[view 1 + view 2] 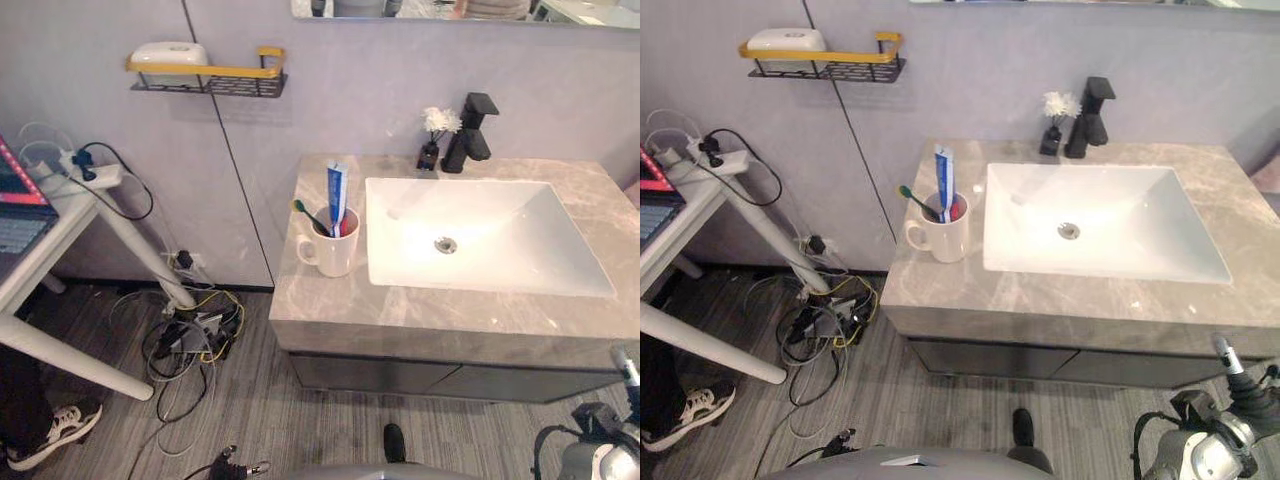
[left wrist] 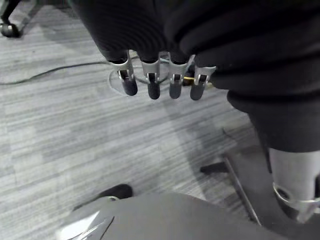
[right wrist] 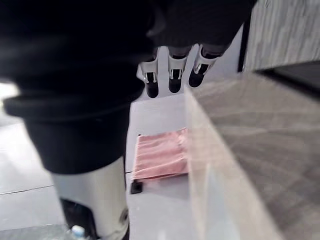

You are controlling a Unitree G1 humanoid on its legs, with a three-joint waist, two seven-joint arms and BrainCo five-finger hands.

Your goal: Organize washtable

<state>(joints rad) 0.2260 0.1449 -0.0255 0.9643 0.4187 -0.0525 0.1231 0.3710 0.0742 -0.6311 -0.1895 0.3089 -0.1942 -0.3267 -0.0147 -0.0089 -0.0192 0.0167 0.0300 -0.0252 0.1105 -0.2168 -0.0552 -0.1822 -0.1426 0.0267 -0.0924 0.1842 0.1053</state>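
Standing on the washtable, left of the sink, was a white mug w/ a toothpaste tube upright & a green toothbrush leaning in it. Black tap & flower vase sat at the back. Left hand hung over the floor, fingers straight, slightly apart, empty. Right hand was by the washtable's edge, fingers straight, empty; pink cloth lay beyond

You see a grey veined countertop around a white sink, a white mug holding a blue-and-white tube and a green-tipped toothbrush, a black tap, white flowers, and what looks like a pink ribbed cloth.
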